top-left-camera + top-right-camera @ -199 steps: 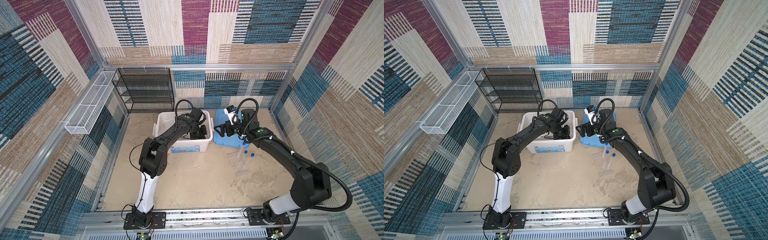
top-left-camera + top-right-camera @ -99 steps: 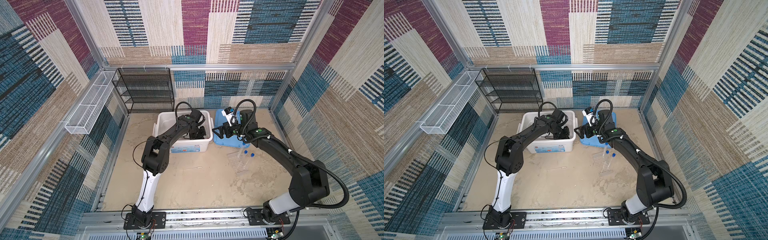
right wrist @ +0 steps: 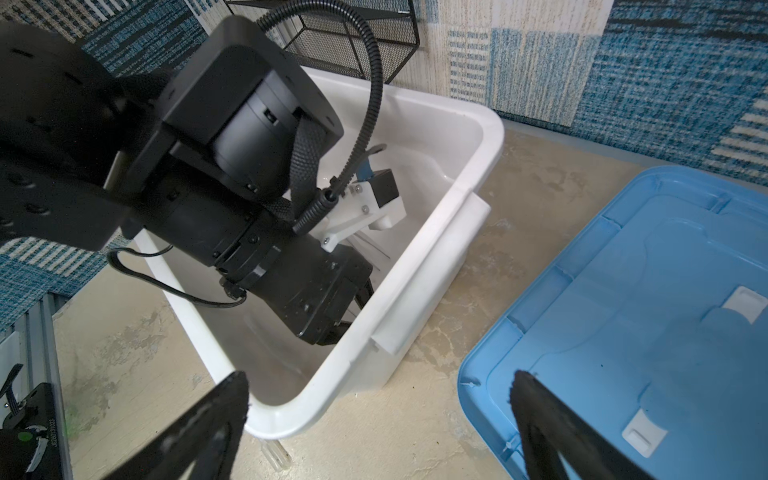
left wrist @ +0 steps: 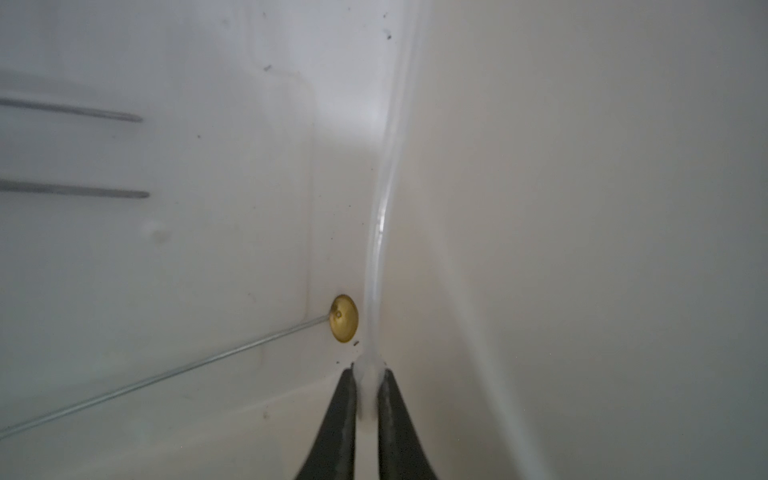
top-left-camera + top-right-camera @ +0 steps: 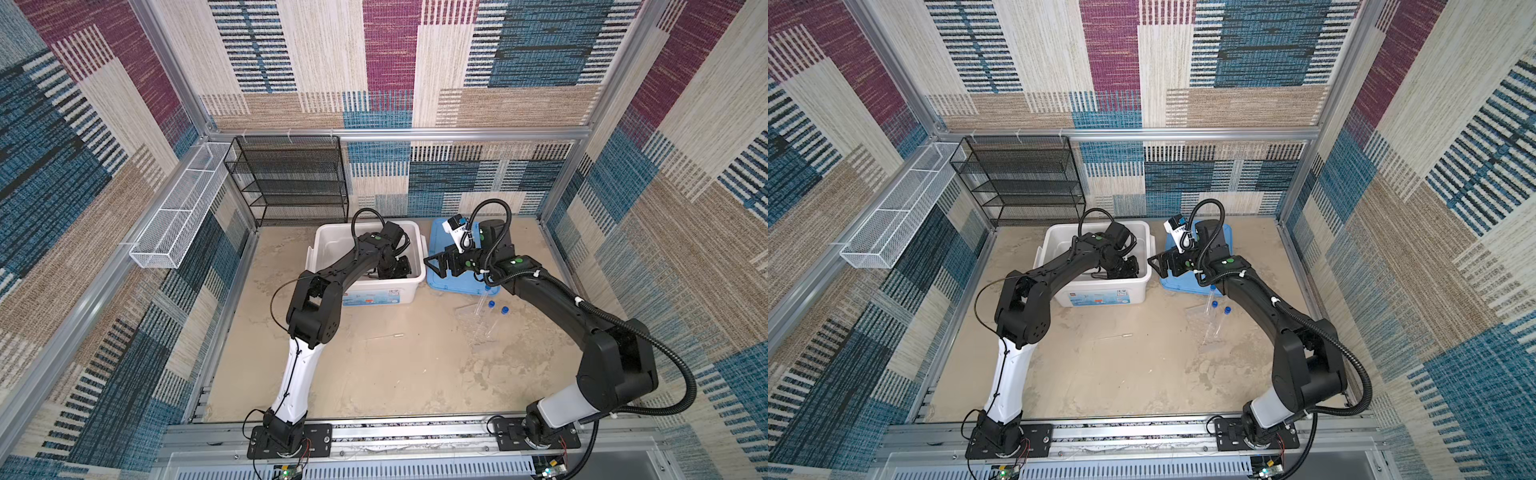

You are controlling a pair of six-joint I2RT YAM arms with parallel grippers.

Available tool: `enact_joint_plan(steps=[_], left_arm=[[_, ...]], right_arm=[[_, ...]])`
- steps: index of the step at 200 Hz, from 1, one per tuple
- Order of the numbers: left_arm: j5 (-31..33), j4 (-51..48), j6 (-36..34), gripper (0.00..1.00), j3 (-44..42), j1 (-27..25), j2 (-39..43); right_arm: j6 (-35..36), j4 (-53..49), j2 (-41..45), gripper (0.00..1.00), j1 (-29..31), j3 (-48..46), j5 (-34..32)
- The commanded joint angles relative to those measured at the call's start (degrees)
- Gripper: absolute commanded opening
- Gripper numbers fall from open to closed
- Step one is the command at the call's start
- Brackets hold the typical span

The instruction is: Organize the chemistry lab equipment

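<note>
Your work area is a sandy-coloured table (image 5: pixel 395 374) walled in with patterned fabric. A black wire-mesh shelf (image 5: pixel 291 178) stands at the back. In front of it sits an open white tub (image 5: pixel 332 228), and its blue lid (image 5: pixel 438 239) lies flat just beside it.

Your left gripper (image 4: pixel 366 374) reaches down inside the tub. Its jaws stand nearly together, pinching the end of the clear dropper (image 4: pixel 380 249). The dropper's stem runs along the corner where the tub floor meets a side wall.

Your right gripper (image 3: pixel 378 386) hovers above the gap between tub and lid, jaws spread wide and holding nothing.

The blue-capped tubes (image 5: pixel 491 304) lie on the table near the right arm, outside the tub, one partly hidden by that arm.

Inside the tub, the metal tweezers (image 4: pixel 83 190) rest on the floor. The long thin spoon-tipped rod (image 4: pixel 344 319) also lies there, its brass-coloured tip just beside the dropper.

The step looks like setting the dropper down.

- Spread the left jaws fully before you lift, because the soft stem may cling to a pad.
- Rise straight up, so you neither drag the dropper nor nudge the rod's tip.
- Hold the right gripper clear of the rim until the left arm is out.
</note>
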State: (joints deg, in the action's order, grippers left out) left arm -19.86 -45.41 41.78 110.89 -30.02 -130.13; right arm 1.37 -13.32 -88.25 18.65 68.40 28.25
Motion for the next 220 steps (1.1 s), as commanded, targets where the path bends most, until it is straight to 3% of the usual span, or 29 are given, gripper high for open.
enact_joint_plan(steps=[1,88,100,142,187,220], left_arm=[[-0.27,0.32,0.25,0.17,0.22,0.05,-0.39],[-0.28,0.85,0.31,0.33,-0.06,0.62,-1.28],[0.13,0.89,0.16,0.39,-0.06,0.66,-0.76],[3.08,0.85,-1.04,0.76,-0.59,0.67,2.62],[5.16,0.62,-1.47,0.83,-1.76,0.75,7.91],[9.79,0.67,-1.71,0.9,-4.66,0.68,16.75]], right_arm=[[0.21,0.38,-0.69,0.99,0.0,0.8,1.29],[0.01,-1.04,-2.29,0.99,0.09,1.78,1.43],[-0.03,-0.48,-1.76,0.99,0.09,1.4,1.52],[-0.08,-0.46,-0.28,0.99,0.09,1.74,0.89],[-0.57,-1.24,1.11,0.99,0.09,2.44,0.3],[-0.97,-1.83,4.35,1.0,0.07,2.58,-1.28]])
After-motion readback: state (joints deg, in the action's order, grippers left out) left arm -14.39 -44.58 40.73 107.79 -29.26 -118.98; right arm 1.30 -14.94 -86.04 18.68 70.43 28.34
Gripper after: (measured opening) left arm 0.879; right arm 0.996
